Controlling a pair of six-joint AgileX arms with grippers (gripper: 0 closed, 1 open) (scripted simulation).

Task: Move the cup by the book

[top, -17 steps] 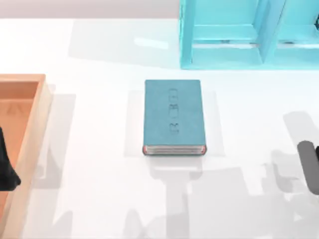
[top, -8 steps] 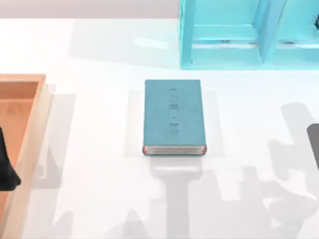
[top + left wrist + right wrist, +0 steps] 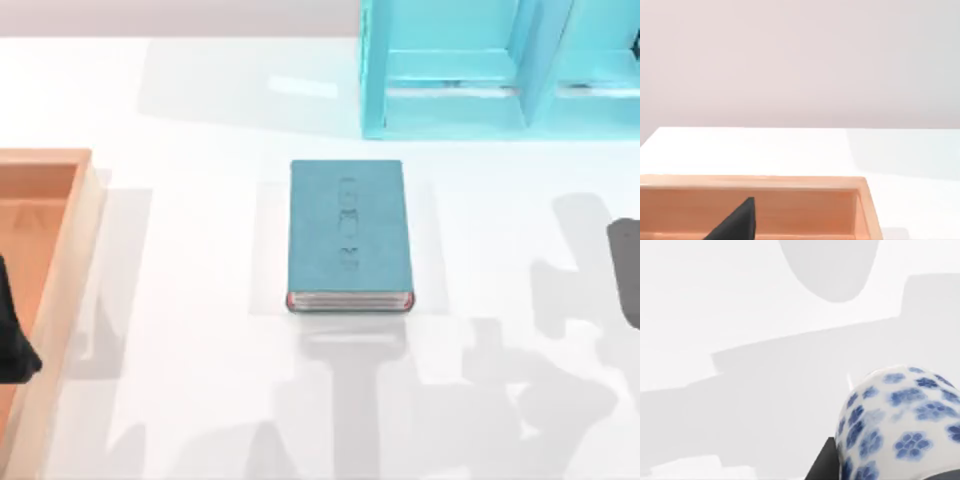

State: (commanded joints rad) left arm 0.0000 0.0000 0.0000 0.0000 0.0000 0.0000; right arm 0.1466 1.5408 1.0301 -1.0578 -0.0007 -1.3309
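Teal book [image 3: 350, 232] lies flat mid-table; white, blue-flowered cup [image 3: 900, 425] sits close before the right wrist camera.

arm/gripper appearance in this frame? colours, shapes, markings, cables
Little of either arm is in frame. In the top view the left arm is a matte black, tapering shape at the table's left edge; the right arm is a dark grey, rounded block at the right edge. In the left wrist view a black wedge-shaped gripper finger pokes in. No cables, labels or markings are visible on any of these parts.
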